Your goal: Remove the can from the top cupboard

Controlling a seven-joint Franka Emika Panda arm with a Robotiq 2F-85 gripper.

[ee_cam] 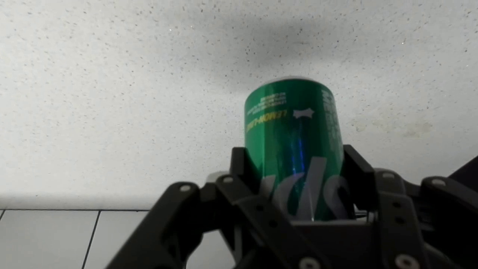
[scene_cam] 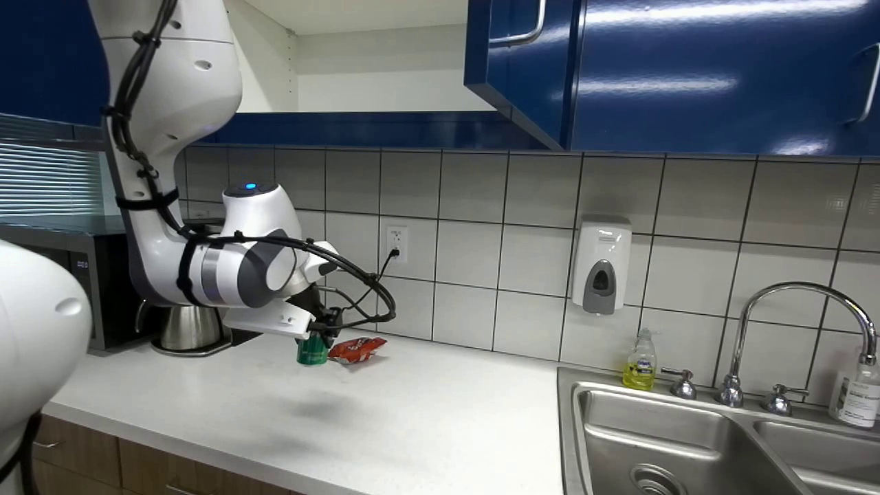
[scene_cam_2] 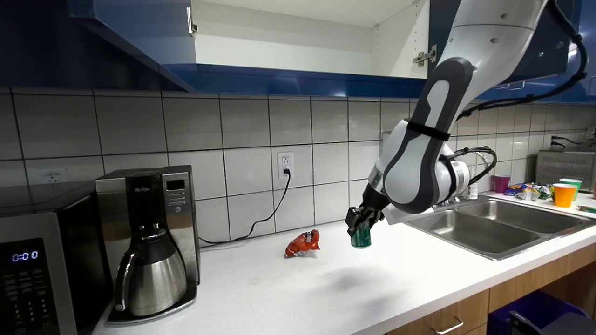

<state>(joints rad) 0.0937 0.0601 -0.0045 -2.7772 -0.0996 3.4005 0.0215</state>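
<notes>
The green can [scene_cam: 313, 349] shows in both exterior views [scene_cam_2: 361, 237] and large in the wrist view [ee_cam: 293, 119]. My gripper [ee_cam: 293, 160] is shut on it, with one black finger on each side of its body. In an exterior view the gripper [scene_cam_2: 364, 223] points down and holds the can roughly upright over the counter. Its shadow on the counter suggests it is held above the surface. The fingers hide the can's upper end. The top cupboard [scene_cam: 385, 72] has its blue doors open and its pale interior [scene_cam_2: 288, 39] showing, above the gripper.
A crumpled red bag [scene_cam_2: 303, 243] lies on the white counter [scene_cam_2: 279, 293] near the can. A coffee maker [scene_cam_2: 181, 223] and microwave [scene_cam_2: 28, 274] stand at one end. The sink [scene_cam: 570, 412] is at the other end. The open cupboard door [scene_cam: 529, 75] juts out overhead.
</notes>
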